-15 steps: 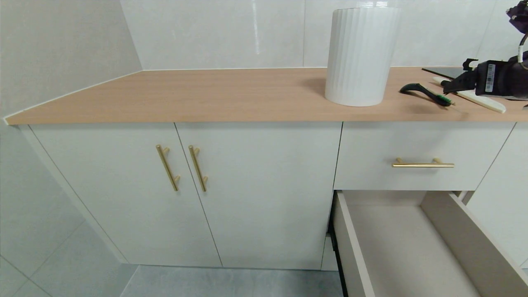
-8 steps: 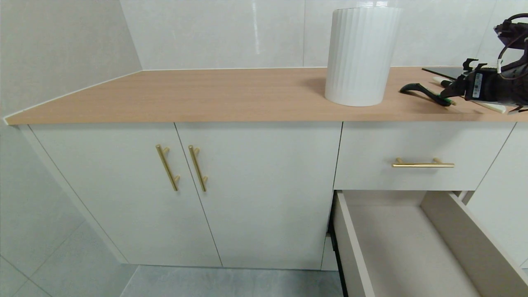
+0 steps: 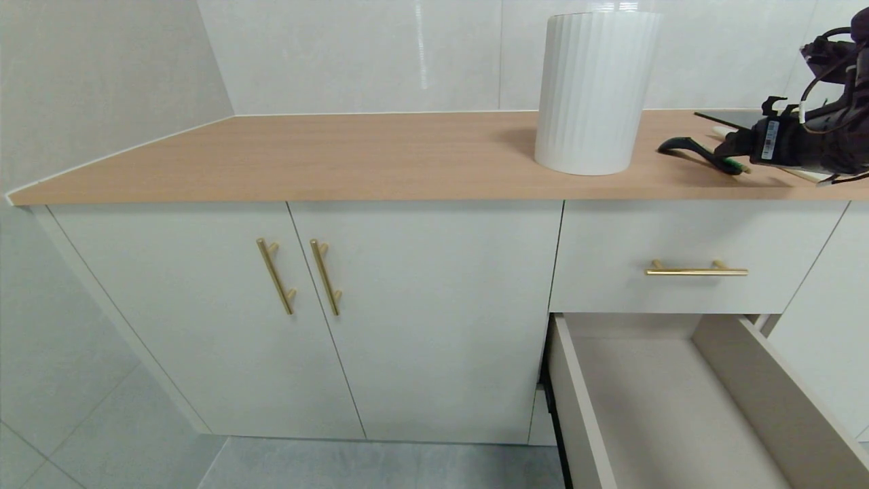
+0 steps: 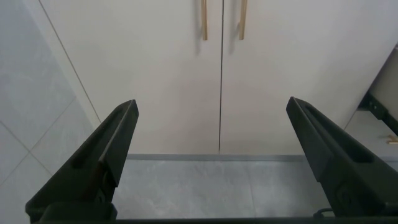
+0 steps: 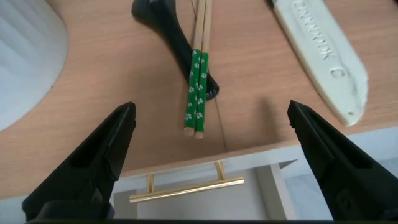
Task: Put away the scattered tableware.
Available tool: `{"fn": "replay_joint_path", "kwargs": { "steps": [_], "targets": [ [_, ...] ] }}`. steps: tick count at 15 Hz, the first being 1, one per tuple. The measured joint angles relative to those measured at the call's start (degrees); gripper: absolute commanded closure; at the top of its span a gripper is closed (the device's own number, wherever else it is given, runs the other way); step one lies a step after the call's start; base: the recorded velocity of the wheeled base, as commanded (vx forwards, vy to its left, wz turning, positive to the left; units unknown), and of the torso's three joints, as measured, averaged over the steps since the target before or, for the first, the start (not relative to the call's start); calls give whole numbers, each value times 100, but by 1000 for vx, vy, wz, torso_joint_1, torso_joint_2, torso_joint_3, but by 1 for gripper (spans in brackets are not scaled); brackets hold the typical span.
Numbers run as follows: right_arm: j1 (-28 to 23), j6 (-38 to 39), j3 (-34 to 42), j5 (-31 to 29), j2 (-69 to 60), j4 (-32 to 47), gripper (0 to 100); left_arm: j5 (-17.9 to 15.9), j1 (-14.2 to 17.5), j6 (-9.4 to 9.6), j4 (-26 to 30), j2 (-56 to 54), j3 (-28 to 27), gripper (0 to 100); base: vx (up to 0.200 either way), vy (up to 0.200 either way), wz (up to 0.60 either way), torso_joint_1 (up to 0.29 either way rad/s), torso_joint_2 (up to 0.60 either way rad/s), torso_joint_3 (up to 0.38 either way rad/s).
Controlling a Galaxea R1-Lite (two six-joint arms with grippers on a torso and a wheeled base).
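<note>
A pair of wooden chopsticks (image 5: 199, 81) with green patterned ends lies across a black spoon (image 5: 177, 43) on the wooden countertop (image 3: 339, 156). A long white utensil (image 5: 323, 56) lies beside them. My right gripper (image 5: 211, 162) hovers open just above the chopsticks' green ends, one finger on each side. In the head view the right gripper (image 3: 725, 146) is at the counter's right end, by the black spoon (image 3: 689, 151) and the chopsticks (image 3: 738, 165). My left gripper (image 4: 214, 162) hangs open and holds nothing, low in front of the cabinet doors (image 4: 221, 74).
A tall white ribbed container (image 3: 592, 92) stands on the counter left of the spoon. Below the counter's edge is a shut drawer with a gold handle (image 3: 696, 271). Under it a lower drawer (image 3: 574, 401) stands pulled out and bare inside.
My right gripper has edged left and slightly lower over the chopsticks, hiding more of the white utensil. Nothing on the counter has moved.
</note>
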Motion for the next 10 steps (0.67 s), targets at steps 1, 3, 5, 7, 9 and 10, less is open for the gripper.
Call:
{"fn": "replay_joint_path", "kwargs": {
  "steps": [1, 3, 5, 7, 9, 10],
  "targets": [
    [7, 0, -2, -5, 33, -20, 0, 0, 0, 0, 2, 0, -2, 0, 0, 0, 0, 0, 0, 0],
    [18, 22, -17, -7, 105, -55, 0, 0, -2, 0, 0, 0, -2, 0, 0, 0, 0, 0, 0, 0],
    [22, 77, -17, -7, 166, -138, 0, 0, 0, 0, 2, 0, -2, 0, 0, 0, 0, 0, 0, 0],
    [18, 99, -17, -7, 216, -160, 0, 0, 0, 0, 2, 0, -2, 0, 0, 0, 0, 0, 0, 0],
    [18, 112, -11, -7, 260, -171, 100, 0, 0, 2, 2, 0, -2, 0, 0, 0, 0, 0, 0, 0],
    [18, 116, -11, -7, 271, -171, 100, 2, 0, 0, 0, 0, -2, 0, 0, 0, 0, 0, 0, 0]
  ]
}}
